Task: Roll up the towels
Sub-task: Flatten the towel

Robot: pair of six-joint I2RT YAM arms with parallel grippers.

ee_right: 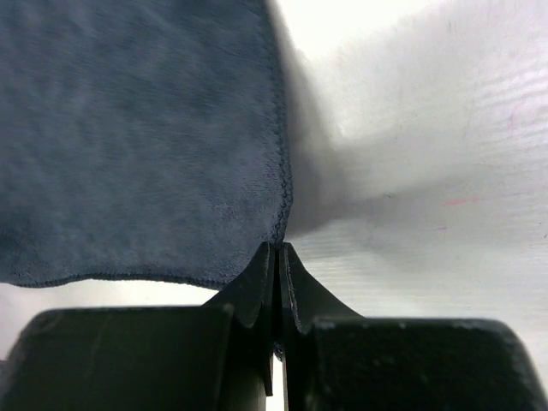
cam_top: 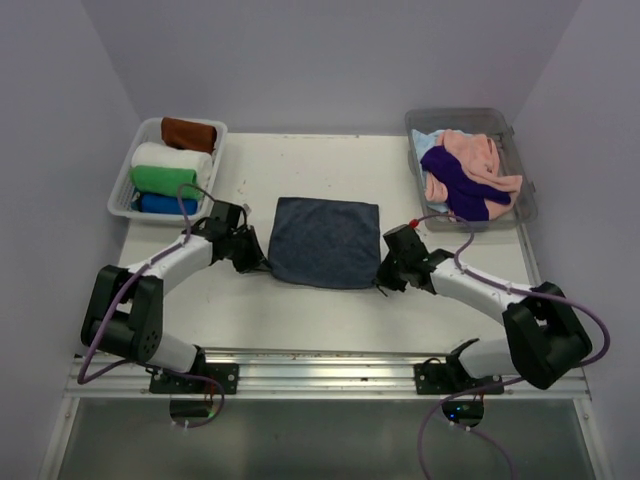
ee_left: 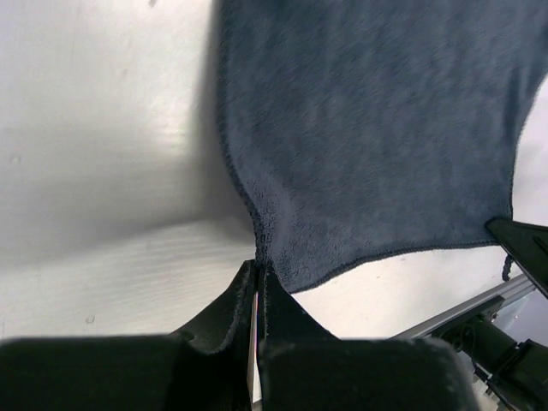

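Observation:
A dark grey-blue towel (cam_top: 325, 240) lies spread flat in the middle of the table. My left gripper (cam_top: 262, 264) is shut on its near left corner; the wrist view shows that corner (ee_left: 259, 248) pinched between the closed jaws of the left gripper (ee_left: 258, 267). My right gripper (cam_top: 381, 276) is shut on the near right corner, and in its wrist view the towel edge (ee_right: 279, 231) runs into the closed jaws of the right gripper (ee_right: 278, 250). Rolled towels, brown (cam_top: 189, 133), white (cam_top: 172, 157), green (cam_top: 164, 180) and blue (cam_top: 166, 203), lie in the left bin. Loose pink (cam_top: 470, 158) and purple (cam_top: 458, 185) towels fill the right bin.
A white basket (cam_top: 124, 195) stands at the back left corner of the table. A clear plastic bin (cam_top: 521, 205) stands at the back right. The metal rail (cam_top: 320, 372) with both arm bases runs along the near edge.

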